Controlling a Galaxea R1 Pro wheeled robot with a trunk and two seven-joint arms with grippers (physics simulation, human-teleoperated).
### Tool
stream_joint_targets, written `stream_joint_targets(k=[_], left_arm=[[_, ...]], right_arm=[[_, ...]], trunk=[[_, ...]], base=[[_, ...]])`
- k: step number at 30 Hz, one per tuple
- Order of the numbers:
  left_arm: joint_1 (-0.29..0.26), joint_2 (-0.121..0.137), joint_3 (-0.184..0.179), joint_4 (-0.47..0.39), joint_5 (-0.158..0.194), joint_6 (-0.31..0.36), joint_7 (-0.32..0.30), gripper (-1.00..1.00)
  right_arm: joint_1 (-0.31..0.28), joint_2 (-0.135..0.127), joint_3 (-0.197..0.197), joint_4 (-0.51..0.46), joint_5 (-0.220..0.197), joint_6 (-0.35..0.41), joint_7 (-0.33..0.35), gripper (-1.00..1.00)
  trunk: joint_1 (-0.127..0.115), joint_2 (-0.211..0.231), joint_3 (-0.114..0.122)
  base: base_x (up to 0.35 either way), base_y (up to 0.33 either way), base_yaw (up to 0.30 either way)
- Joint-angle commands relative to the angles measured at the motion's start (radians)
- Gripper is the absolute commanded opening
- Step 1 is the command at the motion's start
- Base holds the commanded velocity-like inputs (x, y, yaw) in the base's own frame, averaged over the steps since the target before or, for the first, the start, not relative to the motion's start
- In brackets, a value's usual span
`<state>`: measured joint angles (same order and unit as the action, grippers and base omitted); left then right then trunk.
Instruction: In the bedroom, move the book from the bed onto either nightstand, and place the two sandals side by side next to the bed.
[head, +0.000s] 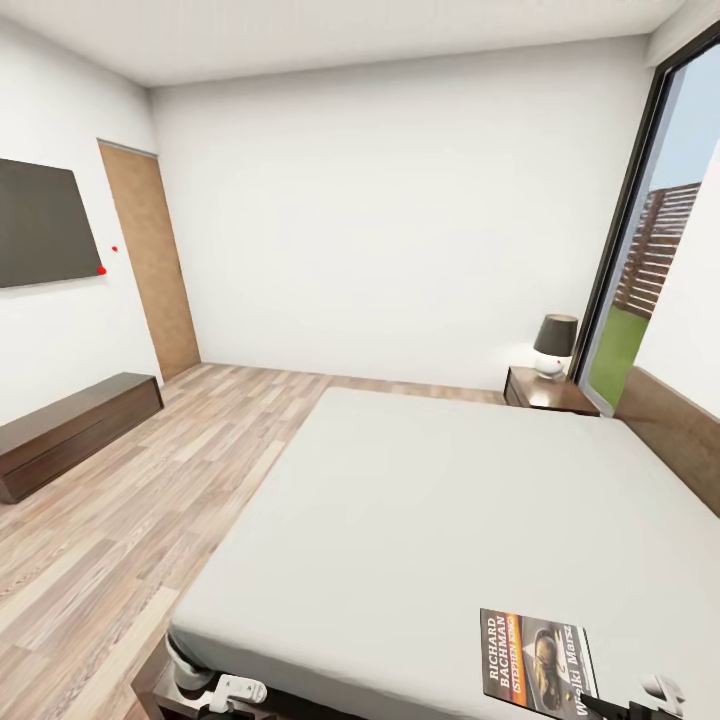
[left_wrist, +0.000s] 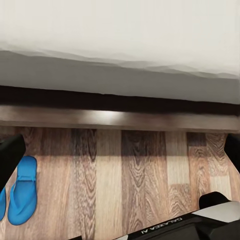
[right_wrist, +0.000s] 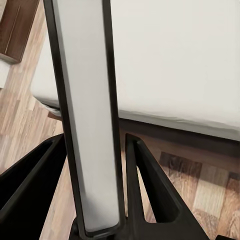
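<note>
The book (head: 535, 660), black and orange with white lettering, is at the near right corner of the pale bed (head: 420, 500). In the right wrist view the book (right_wrist: 87, 125) shows edge-on between the two dark fingers of my right gripper (right_wrist: 95, 142), which is shut on it. My left gripper (left_wrist: 120, 150) hangs open over the wood floor beside the bed frame (left_wrist: 120, 120). One blue sandal (left_wrist: 22, 190) lies flat on the floor by one finger, and a sliver of a second sandal (left_wrist: 2, 202) shows at the frame edge. The nightstand (head: 550, 392) stands at the bed's far right.
A lamp (head: 555, 345) sits on the nightstand, next to the tall window (head: 650, 260). A long low dark cabinet (head: 70, 430) runs along the left wall under a wall screen (head: 45, 225). A wooden door (head: 150, 260) is at the far left.
</note>
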<state>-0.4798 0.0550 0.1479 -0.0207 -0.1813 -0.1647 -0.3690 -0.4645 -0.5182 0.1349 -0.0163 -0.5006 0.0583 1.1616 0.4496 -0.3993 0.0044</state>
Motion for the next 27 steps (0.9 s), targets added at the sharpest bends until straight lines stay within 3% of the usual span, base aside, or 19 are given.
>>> stream_joint_targets(k=[1,13,27], left_arm=[[0.0,0.0,0.009,0.001,-0.01,-0.004,-0.002,1.0],[0.0,0.0,0.009,0.001,-0.01,-0.004,-0.002,1.0],[0.0,0.0,0.009,0.001,-0.01,-0.004,-0.002,1.0]], right_arm=[[0.0,0.0,0.008,0.0,-0.01,0.006,0.003,-1.0],[0.0,0.0,0.008,-0.002,-0.01,0.007,0.004,-1.0],[0.0,0.0,0.008,-0.002,-0.01,0.006,0.002,-1.0]], trunk=[[0.0,-0.001,0.0],[0.0,-0.001,0.001],[0.0,-0.001,0.004]], base=[[0.0,0.0,0.0],[0.0,0.0,0.022],[0.0,0.0,0.264]])
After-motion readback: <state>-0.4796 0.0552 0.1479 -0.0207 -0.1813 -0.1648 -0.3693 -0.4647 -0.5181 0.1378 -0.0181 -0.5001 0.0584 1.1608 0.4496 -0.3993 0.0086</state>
